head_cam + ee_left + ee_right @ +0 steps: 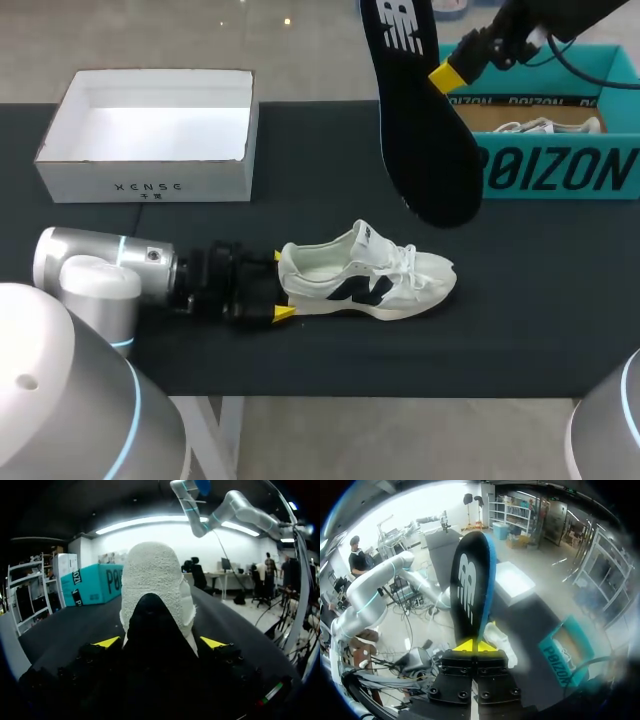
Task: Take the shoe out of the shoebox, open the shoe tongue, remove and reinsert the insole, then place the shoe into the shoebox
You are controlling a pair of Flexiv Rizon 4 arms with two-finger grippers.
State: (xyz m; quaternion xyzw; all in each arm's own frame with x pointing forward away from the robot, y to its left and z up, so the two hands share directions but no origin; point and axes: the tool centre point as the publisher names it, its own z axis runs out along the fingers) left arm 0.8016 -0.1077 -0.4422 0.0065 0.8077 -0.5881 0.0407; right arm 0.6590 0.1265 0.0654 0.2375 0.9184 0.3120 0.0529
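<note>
A white shoe [365, 272] with dark side marks lies on its sole on the black table, toe pointing right. My left gripper [281, 285] is at its heel, open, with the heel [152, 585] between the yellow tips [106, 641], which stand just off its sides. High over the table's back, my right gripper [447, 75] is shut on the edge of the black insole [425, 120], which hangs lengthwise above the shoe. From the right wrist, the insole [470, 590] rises straight out from the shut gripper [470, 645], with the shoe [501, 641] far below.
An empty white box [150, 175] stands open at the back left. At the back right is a teal shoebox [560, 172] holding another white shoe [545, 126]. Bare black tabletop [520, 300] lies right of the shoe.
</note>
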